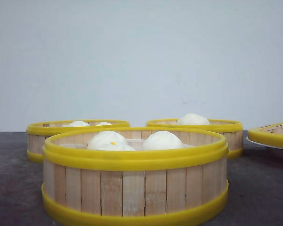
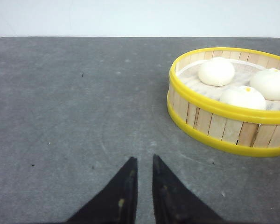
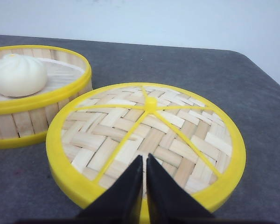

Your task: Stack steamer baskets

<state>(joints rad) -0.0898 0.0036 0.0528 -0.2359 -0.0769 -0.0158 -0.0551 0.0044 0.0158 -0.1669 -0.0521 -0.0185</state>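
Observation:
Three steamer baskets with pale slat walls and yellow rims stand apart on the dark table. One is near and central [image 1: 134, 188], one is back left [image 1: 75, 136] and one is back right [image 1: 203, 132]; all hold white buns. In the left wrist view a basket [image 2: 224, 123] with three buns lies ahead and to one side of my left gripper [image 2: 143, 161]. That gripper is shut and empty over bare table. My right gripper [image 3: 144, 158] is shut and empty, hovering over the woven lid [image 3: 149, 135]. A one-bun basket [image 3: 37, 109] sits beside the lid. Neither gripper shows in the front view.
The yellow-rimmed woven lid [image 1: 273, 134] lies on a white plate [image 1: 266, 145] at the far right of the table. A pale wall rises behind the table. The table's far right edge [image 3: 266, 70] runs close past the lid.

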